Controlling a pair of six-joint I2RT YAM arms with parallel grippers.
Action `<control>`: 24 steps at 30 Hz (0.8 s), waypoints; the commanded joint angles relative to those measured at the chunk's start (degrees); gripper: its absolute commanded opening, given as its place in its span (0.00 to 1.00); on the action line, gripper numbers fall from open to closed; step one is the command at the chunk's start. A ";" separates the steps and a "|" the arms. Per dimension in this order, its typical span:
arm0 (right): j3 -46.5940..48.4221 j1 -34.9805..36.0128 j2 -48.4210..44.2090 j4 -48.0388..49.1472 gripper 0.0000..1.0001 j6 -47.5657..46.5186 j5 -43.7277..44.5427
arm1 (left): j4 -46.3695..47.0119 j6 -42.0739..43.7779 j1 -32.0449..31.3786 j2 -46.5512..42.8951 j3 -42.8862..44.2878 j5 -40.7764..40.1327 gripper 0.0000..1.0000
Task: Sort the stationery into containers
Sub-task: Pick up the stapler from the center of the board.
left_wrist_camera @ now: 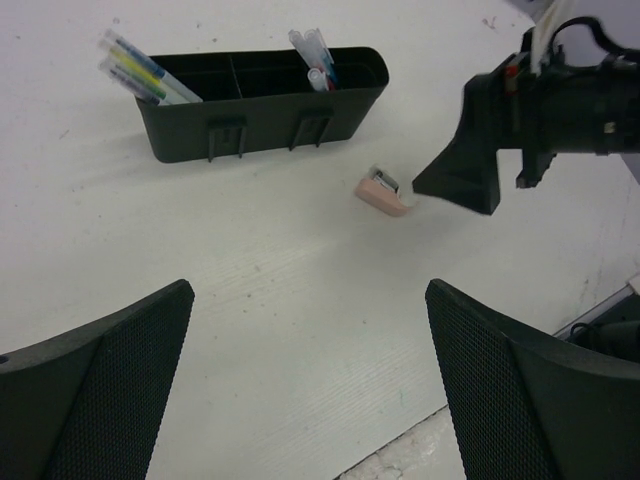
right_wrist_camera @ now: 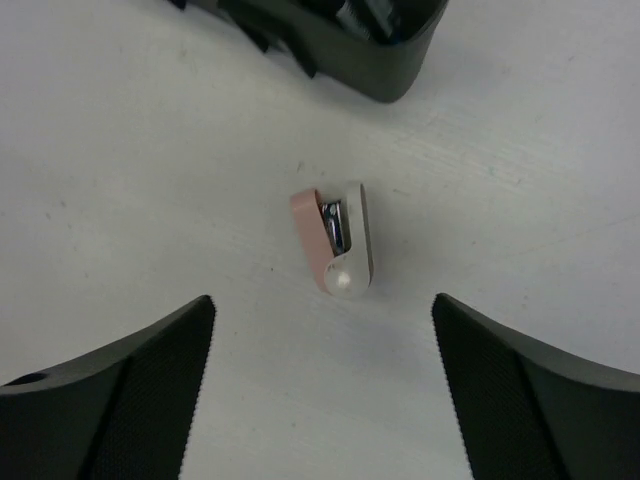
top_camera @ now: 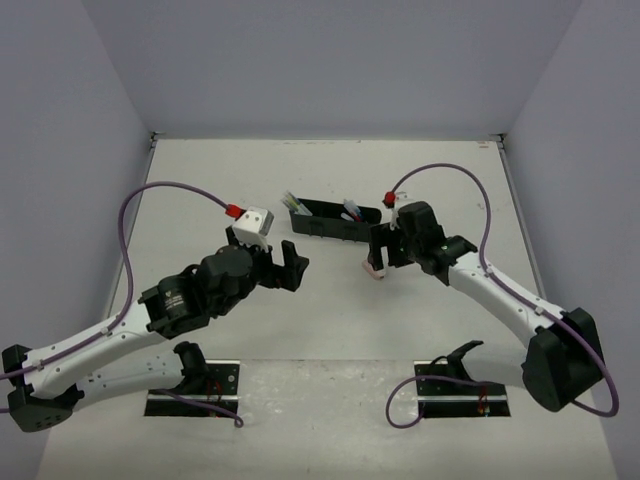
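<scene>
A small pink and white piece [right_wrist_camera: 335, 240] with a metal strip inside, like a mini stapler, lies on the table in front of the black organizer tray [top_camera: 330, 222]. My right gripper [right_wrist_camera: 323, 300] is open and hovers just over it; the piece lies just ahead of the fingertips, untouched. It also shows in the top view [top_camera: 375, 268] and the left wrist view [left_wrist_camera: 383, 193]. Pens stand in the tray's left end [left_wrist_camera: 140, 70] and right part [left_wrist_camera: 315, 60]. My left gripper [left_wrist_camera: 308, 290] is open and empty, left of the piece.
The tray [left_wrist_camera: 260, 110] stands mid-table towards the back, its near corner at the top of the right wrist view [right_wrist_camera: 370, 50]. The right arm's gripper [left_wrist_camera: 460, 185] reaches in from the right. White walls enclose the table. Black base plates [top_camera: 195, 385] sit at the near edge.
</scene>
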 commanded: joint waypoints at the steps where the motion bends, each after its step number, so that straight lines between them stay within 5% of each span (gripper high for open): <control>1: 2.19 3.50 6.34 -6.19 0.99 -2.08 0.87 | -1.87 -0.35 0.13 -2.18 0.39 3.18 1.00; 14: 8.69 5.55 23.94 -4.81 0.87 -7.41 4.28 | -1.75 1.73 0.13 -4.26 -0.55 9.04 1.00; 18: 11.79 5.55 28.71 -6.44 0.67 -8.67 1.62 | -1.96 2.31 0.13 -4.90 -0.44 9.82 1.00; 20: 13.05 5.58 30.53 -7.50 0.43 -8.94 1.03 | -2.54 2.55 0.13 -5.77 -0.17 9.57 1.00; 24: 12.79 5.84 29.90 -7.69 0.32 -8.75 1.06 | -3.27 2.88 0.13 -7.12 -0.08 8.95 1.00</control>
